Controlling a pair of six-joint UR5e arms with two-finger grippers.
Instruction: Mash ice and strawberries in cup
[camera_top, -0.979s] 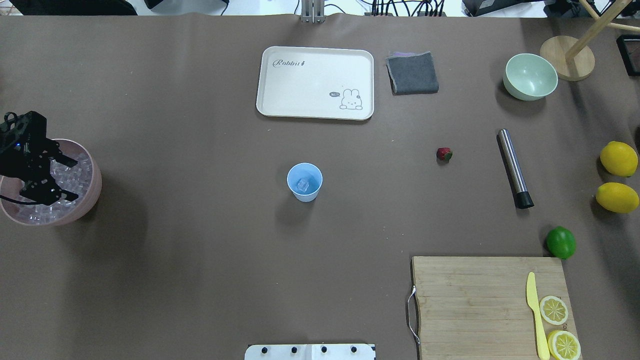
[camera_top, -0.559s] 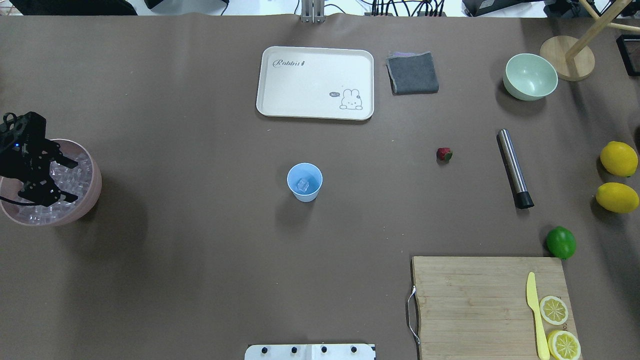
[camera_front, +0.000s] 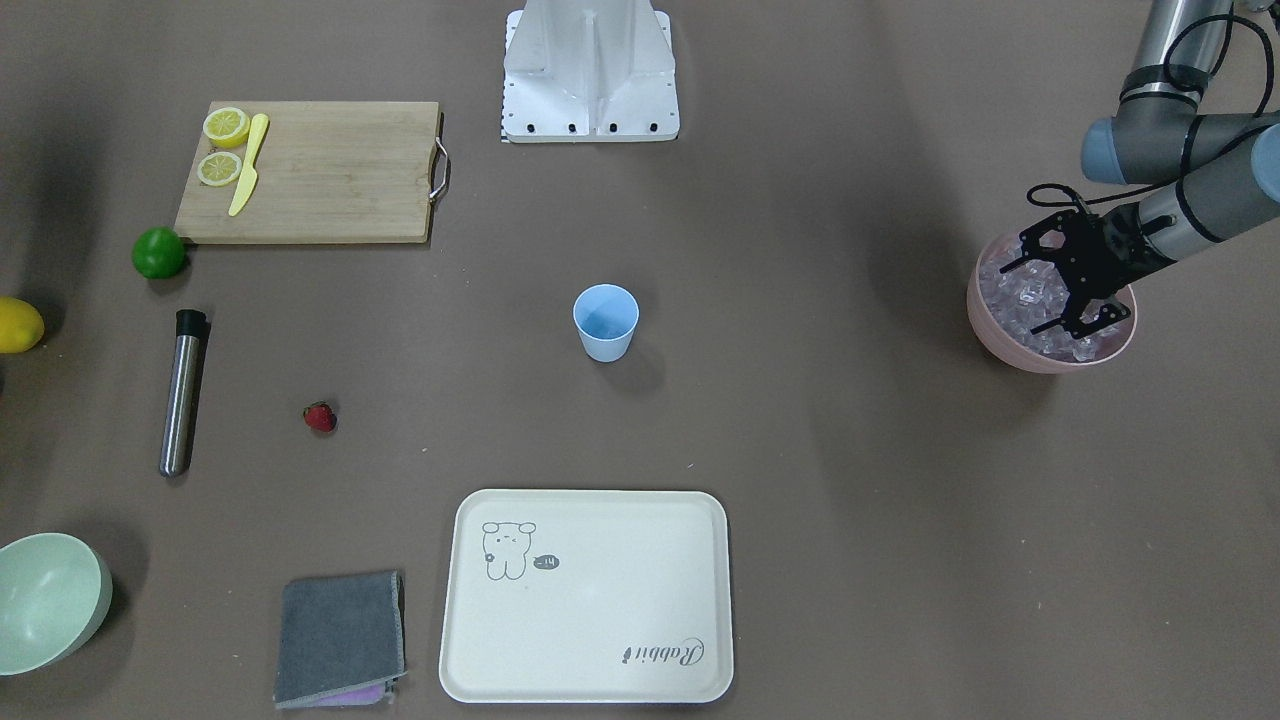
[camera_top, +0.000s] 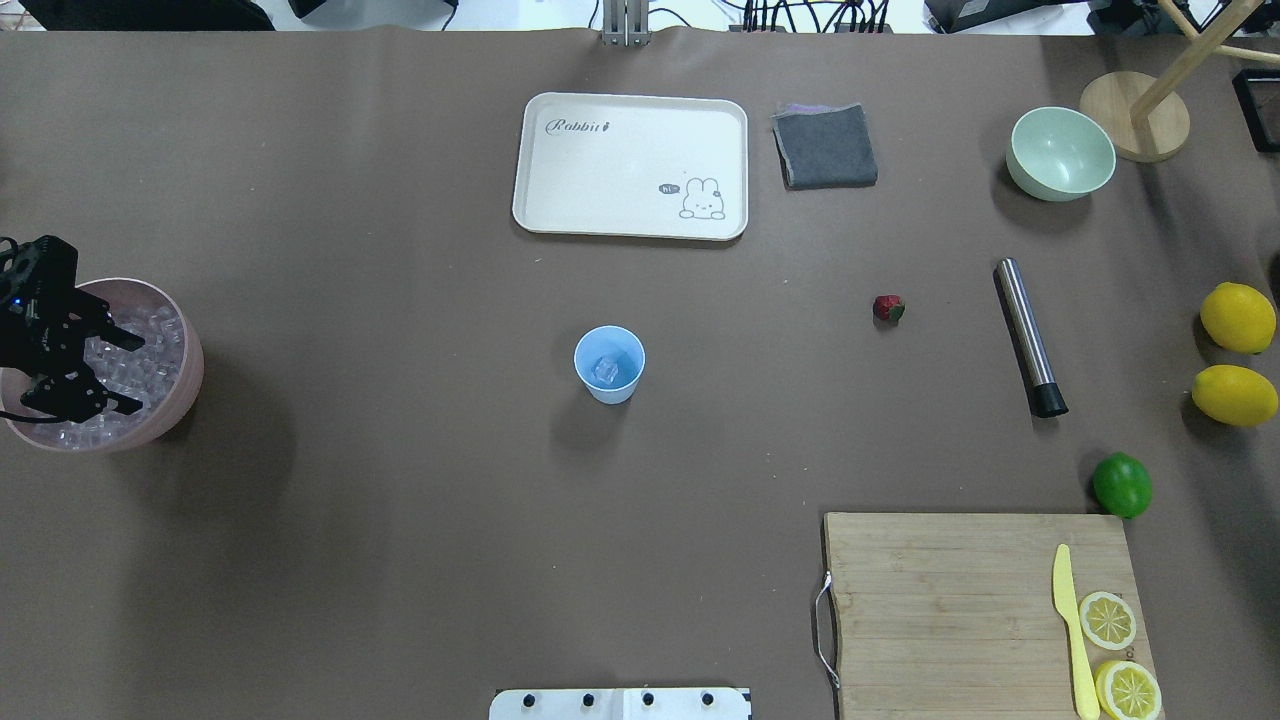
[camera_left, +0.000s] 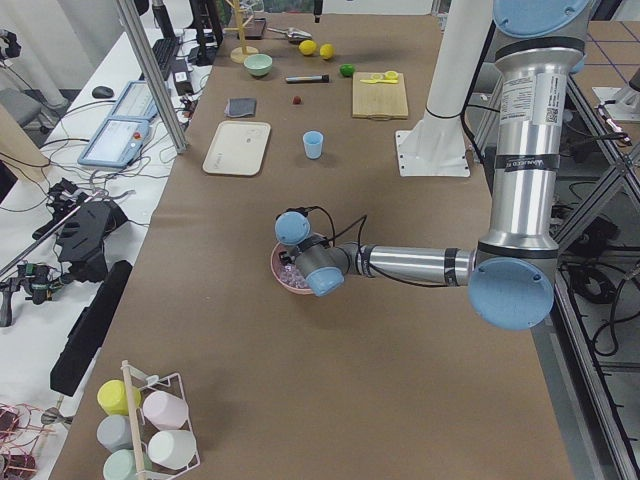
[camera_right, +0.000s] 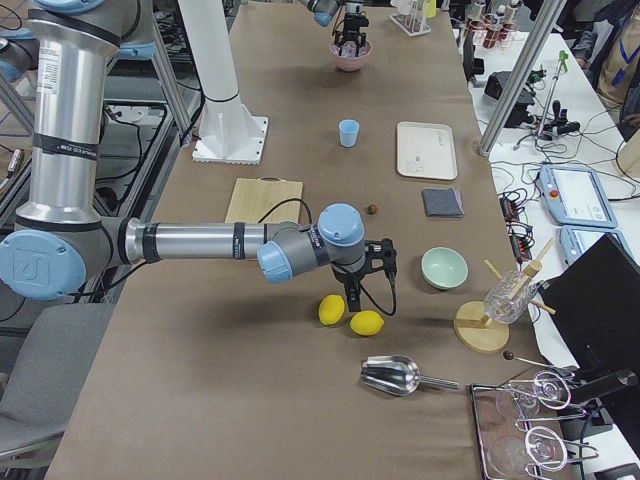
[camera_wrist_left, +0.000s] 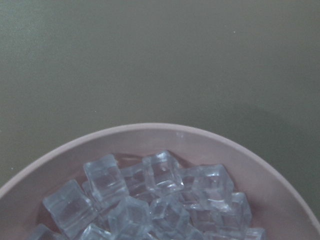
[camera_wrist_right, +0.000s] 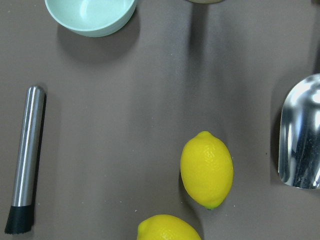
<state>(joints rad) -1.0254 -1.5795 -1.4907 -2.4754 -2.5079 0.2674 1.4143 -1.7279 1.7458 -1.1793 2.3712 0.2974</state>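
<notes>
Presently the left claw (camera_top: 128, 373) hangs over the pink bowl (camera_top: 192, 372) at the bench's (camera_top: 400, 500) left end, fingers spread wide, nothing seen gripped. Ice (camera_top: 150, 345) lies heaped in the bowl right under it. The cup (camera_top: 609, 364) stands mid-bench, well apart from that claw, one cube inside. The strawberry (camera_top: 888, 308) lies farther off, near the steel muddler (camera_top: 1028, 335). Right claw (camera_right: 355, 290) is above the lemons (camera_right: 350, 315), wide open.

Two lemons (camera_top: 1238, 317), two lemon slices (camera_top: 1107, 620), one lime (camera_top: 1122, 485), one strawberry (camera_top: 888, 308), one cup (camera_top: 612, 392), two bowls (camera_top: 1060, 153) (pink, green), one tray (camera_top: 620, 160)
</notes>
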